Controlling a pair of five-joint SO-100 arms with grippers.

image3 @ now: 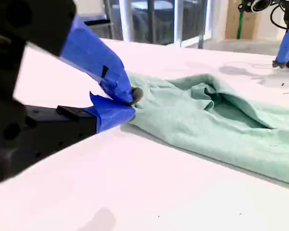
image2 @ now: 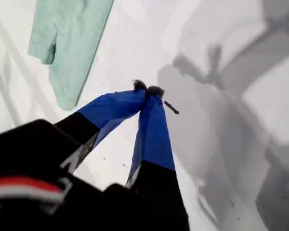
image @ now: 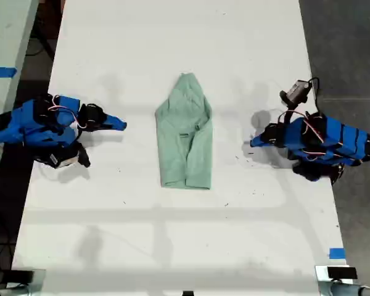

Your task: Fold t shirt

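The pale mint-green t shirt [image: 186, 132] lies wrinkled on the middle of the white table [image: 172, 234], its sides folded in to a narrow strip. The t shirt [image2: 67, 43] also shows in the first wrist view, well away from the fingertips. My first gripper [image: 253, 142] rests at the exterior view's right, shut and holding nothing; its tips [image2: 147, 88] meet over bare table. At the exterior view's left, my second gripper [image: 122, 125] is shut too, a short gap from the shirt's edge. Its tips [image3: 131, 102] sit just left of the t shirt [image3: 216, 120].
Small dark specks [image: 254, 161] mark the table by the first arm. A bit of blue tape [image: 337, 253] sticks near the table's corner at the exterior view's lower right. Dark floor [image: 348, 49] runs along the exterior view's right, and a second surface with tape [image: 0, 72] along its left.
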